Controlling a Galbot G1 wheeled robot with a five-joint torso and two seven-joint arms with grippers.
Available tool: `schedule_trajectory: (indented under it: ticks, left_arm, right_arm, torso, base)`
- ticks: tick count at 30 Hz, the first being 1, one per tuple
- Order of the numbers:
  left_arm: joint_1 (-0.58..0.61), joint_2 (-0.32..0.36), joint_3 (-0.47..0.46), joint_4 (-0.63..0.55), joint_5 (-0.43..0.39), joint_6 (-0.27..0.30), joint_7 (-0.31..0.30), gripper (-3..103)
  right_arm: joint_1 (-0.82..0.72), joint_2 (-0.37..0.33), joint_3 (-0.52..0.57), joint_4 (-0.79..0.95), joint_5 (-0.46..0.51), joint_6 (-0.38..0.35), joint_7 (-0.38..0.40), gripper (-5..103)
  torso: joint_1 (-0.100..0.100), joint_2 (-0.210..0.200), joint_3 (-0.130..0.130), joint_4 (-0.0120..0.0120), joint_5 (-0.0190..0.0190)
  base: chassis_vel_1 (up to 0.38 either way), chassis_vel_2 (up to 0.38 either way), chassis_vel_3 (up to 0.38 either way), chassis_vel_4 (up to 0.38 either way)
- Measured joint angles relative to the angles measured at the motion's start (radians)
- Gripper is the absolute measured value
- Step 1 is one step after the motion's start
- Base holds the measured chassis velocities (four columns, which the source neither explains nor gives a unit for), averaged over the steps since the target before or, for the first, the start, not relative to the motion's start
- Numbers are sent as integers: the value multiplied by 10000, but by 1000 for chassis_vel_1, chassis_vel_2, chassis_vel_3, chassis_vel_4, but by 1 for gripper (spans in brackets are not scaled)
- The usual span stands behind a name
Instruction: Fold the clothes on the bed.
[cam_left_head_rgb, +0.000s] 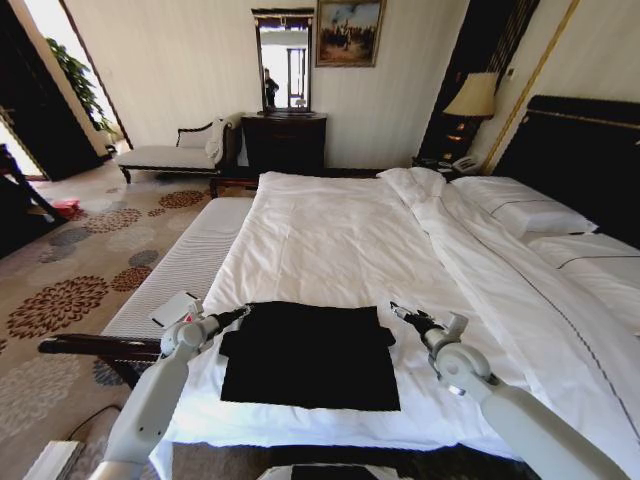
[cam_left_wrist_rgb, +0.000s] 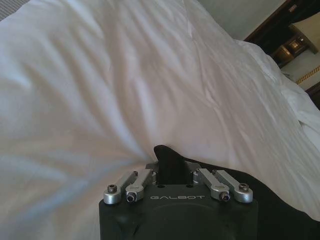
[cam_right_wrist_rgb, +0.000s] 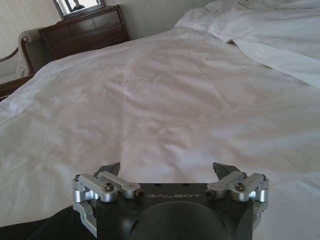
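We see the T-shirt (cam_left_head_rgb: 310, 355) lying flat on the bed (cam_left_head_rgb: 330, 240), near the foot edge closest to us, dark against the white sheet. It forms a roughly rectangular black patch, with short flaps of cloth sticking out at its upper left and upper right corners.

Our left end effector (cam_left_head_rgb: 243, 314) sits at the shirt's upper left corner. In the left wrist view, its fingers (cam_left_wrist_rgb: 169, 162) are partly open and closing, and black fabric lies between them; we cannot tell whether any cloth is pinched yet.

Our right end effector (cam_left_head_rgb: 395, 310) is at the shirt's upper right corner, just beside the sleeve flap. In the right wrist view its fingers (cam_right_wrist_rgb: 222, 170) stand wide apart with nothing between them, and only white sheet lies ahead of the tips.

Beyond the shirt the sheet stretches wrinkled toward the pillows (cam_left_head_rgb: 520, 205) and the dark headboard (cam_left_head_rgb: 585, 160). A bench (cam_left_head_rgb: 185, 265) runs along the bed's left side, and a dresser (cam_left_head_rgb: 285, 140) stands against the far wall.
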Motion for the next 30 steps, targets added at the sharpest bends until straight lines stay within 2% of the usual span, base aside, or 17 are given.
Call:
schedule_trajectory:
  ticks: [2,5,8,15,19,22,25,26,28,30]
  left_arm:
    - [-11,-2,0,0,-3,-28,2,19]
    - [-20,5,-21,-2,-8,-61,4,14]
    - [-26,52,-85,-55,-37,-104,6,2]
    - [-60,183,-200,-187,-139,-154,-25,1]
    - [-93,217,-222,-214,-183,-170,-102,1]
    - [-92,213,-221,-250,-180,-174,-130,1]
    - [-67,207,-221,-296,-156,-181,-158,1]
    - [-67,207,-221,-296,-156,-181,-158,1]
    - [-46,227,-221,-308,-143,-188,-167,1]
    - [-42,247,-222,-315,-142,-189,-168,1]
  right_arm:
    - [23,12,1,-8,0,0,3,100]
    - [54,53,-25,-40,-6,0,4,100]
    - [125,118,-62,-105,-22,0,4,100]
    - [463,372,-202,-446,39,-78,-253,100]
    - [891,622,-357,-870,612,-482,-1075,100]
    - [1070,744,-456,-1117,885,-683,-1414,100]
    - [1147,920,-506,-1340,1363,-828,-2211,100]
    - [1147,920,-506,-1340,1363,-828,-2211,100]
    - [1134,1030,-569,-1454,1418,-881,-2854,100]
    - [1133,1085,-629,-1533,1372,-895,-3141,100]
  torso:
    - [0,0,0,0,-1]
    - [0,0,0,0,-1]
    - [0,0,0,0,-1]
    - [0,0,0,0,-1]
    - [0,0,0,2,-1]
    - [1,-1,0,3,0]
    - [1,0,0,2,0]
    - [1,0,0,2,0]
    - [1,0,0,1,-1]
    - [0,0,0,2,-1]
  base:
    - [0,0,0,0]
    - [0,0,0,0]
    - [0,0,0,0]
    - [0,0,0,0]
    - [0,0,0,0]
    - [0,0,0,0]
    - [0,0,0,0]
    - [0,0,0,0]
    - [0,0,0,0]
    - [0,0,0,0]
